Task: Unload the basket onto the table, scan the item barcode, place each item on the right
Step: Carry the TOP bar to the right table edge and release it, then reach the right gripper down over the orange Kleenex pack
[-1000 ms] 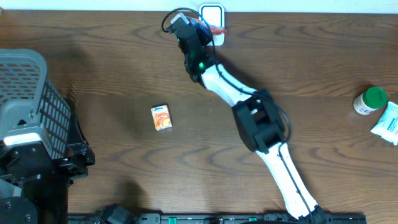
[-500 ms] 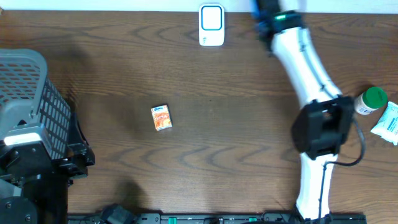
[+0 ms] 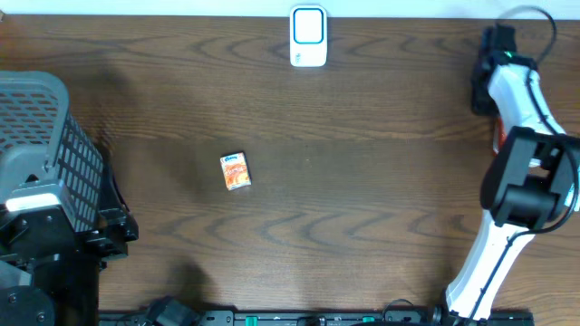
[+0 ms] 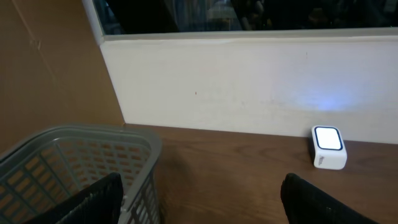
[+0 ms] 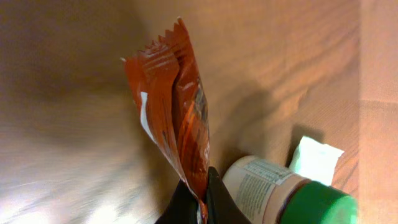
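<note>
My right gripper (image 5: 202,194) is shut on the lower edge of an orange-red foil packet (image 5: 177,106), which stands up from the jaws in the right wrist view. From overhead only a red sliver of the packet (image 3: 496,136) shows beside the right arm at the far right of the table. The white barcode scanner (image 3: 308,36) with its blue-lit face stands at the back middle, far to the left of the packet. It also appears in the left wrist view as the scanner (image 4: 328,147). My left gripper (image 4: 208,205) is open and holds nothing, hovering beside the basket.
A grey mesh basket (image 3: 41,127) stands at the left edge. A small orange box (image 3: 236,170) lies left of centre. A green-capped bottle (image 5: 280,193) and a white sachet (image 5: 314,160) lie close to the held packet.
The right arm has swung from the scanner at the back middle across to the far right edge, carrying the packet with it. The left arm has not moved.
</note>
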